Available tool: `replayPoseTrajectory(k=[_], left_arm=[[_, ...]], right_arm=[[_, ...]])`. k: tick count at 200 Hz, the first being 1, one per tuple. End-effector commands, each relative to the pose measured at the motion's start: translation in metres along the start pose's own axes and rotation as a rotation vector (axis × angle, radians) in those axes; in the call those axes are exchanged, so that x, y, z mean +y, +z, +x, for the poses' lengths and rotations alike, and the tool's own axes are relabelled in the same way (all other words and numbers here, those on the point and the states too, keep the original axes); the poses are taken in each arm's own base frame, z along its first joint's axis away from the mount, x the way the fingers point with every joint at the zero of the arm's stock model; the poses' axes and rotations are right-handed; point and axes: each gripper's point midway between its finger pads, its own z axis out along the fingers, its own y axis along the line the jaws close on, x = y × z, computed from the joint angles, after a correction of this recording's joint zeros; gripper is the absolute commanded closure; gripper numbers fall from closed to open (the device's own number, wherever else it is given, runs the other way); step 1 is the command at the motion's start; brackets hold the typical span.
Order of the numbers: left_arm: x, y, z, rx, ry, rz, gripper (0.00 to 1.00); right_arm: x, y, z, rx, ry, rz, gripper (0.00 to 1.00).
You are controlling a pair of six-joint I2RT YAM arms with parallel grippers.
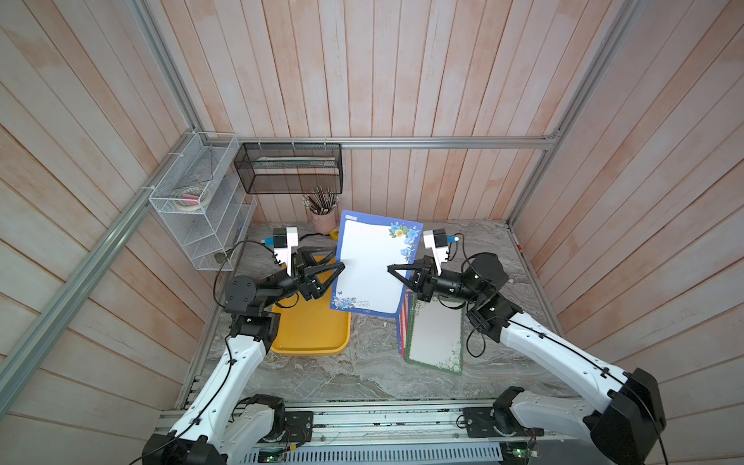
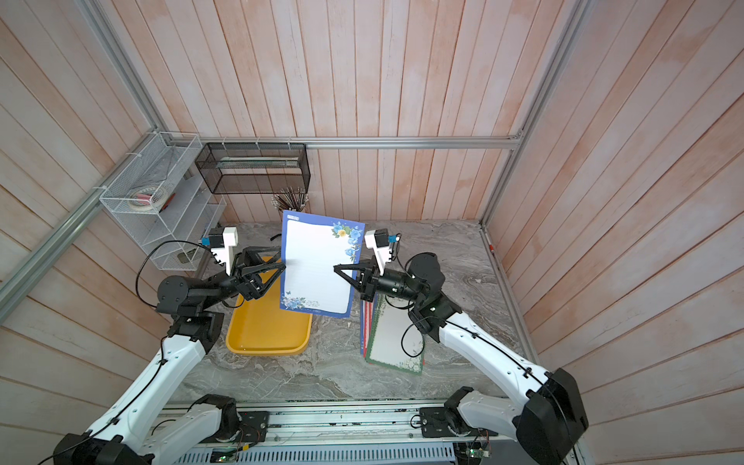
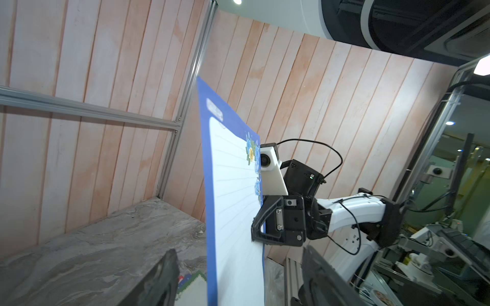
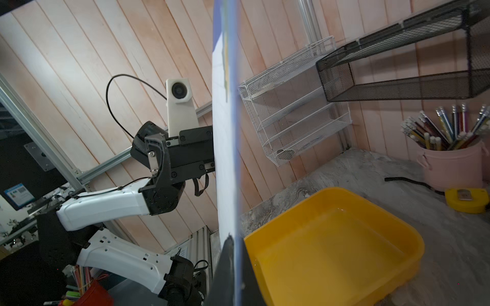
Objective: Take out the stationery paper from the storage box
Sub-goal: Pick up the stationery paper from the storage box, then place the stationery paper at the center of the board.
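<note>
Over the grey marble tabletop (image 1: 362,374), between plank walls (image 1: 402,80), right tool (image 1: 390,267) pinches stationery paper (image 1: 370,257); left tool (image 1: 340,261) gapes.

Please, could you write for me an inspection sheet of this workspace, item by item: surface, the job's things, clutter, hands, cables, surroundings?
Surface: grey marbled table; no spill seen.
Job's things: yellow storage box, no sheet seen inside; blue-bordered sheet held up in the air, off the table; stack of sheets, green-bordered one on top, flat on the table to the right of the box.
Clutter: pink pencil cup; yellow tape measure.
Hands: right hand shut on the blue-bordered sheet's edge; left hand open, its fingers on either side of the opposite edge.
Cables: black cable loops at both wrists, apart from the paper.
Surroundings: plank walls; white wire rack; black mesh basket.
</note>
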Motion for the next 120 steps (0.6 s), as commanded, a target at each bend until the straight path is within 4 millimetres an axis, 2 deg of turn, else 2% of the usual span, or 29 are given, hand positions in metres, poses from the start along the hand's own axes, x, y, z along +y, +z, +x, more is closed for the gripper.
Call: replayPoseTrajectory(k=[1,18,40,60,88,120], left_arm=[[0.019,-0.002,0.003,-0.001,0.071,-0.106,0.24],[0.034,-0.003,0.006,0.019,0.087,-0.171,0.24],[0.047,-0.003,0.010,0.036,0.071,-0.201,0.24],[0.055,-0.004,0.013,0.036,0.046,-0.211,0.24],[0.059,-0.005,0.015,0.033,0.028,-0.224,0.24],[0.060,-0.008,0.018,0.052,0.034,-0.245,0.24]], right_arm=[[-0.044,-0.042,0.024,0.100,0.245,0.205,1.00],[-0.076,-0.081,0.053,0.186,0.408,0.362,1.00],[-0.103,-0.123,0.107,0.324,0.629,0.478,1.00],[-0.118,-0.141,0.137,0.349,0.756,0.478,1.00],[-0.163,-0.175,0.173,0.331,0.866,0.655,1.00],[-0.192,-0.201,0.205,0.424,0.914,0.819,1.00]])
